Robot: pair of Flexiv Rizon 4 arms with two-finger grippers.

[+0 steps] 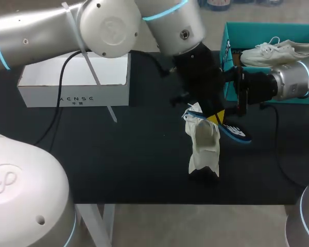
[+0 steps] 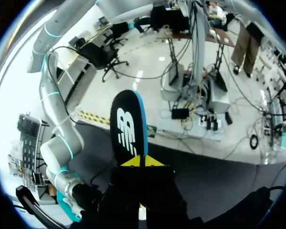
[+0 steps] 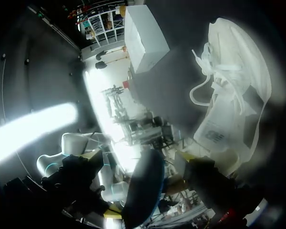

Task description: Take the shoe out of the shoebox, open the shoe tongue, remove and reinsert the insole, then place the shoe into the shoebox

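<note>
Shoebox [image 1: 74,95] sits open at the far left of your table [image 1: 118,154], the white shoe [image 1: 205,149] stands on end near the middle, your left end effector [image 1: 216,118] pinches the black insole [image 1: 237,133] beside it, and your right end effector [image 1: 236,85] grips nothing.

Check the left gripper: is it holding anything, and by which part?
The left gripper is shut on the dark insole, pinching it near the middle; the rest sticks out on both sides of the fingers.
</note>
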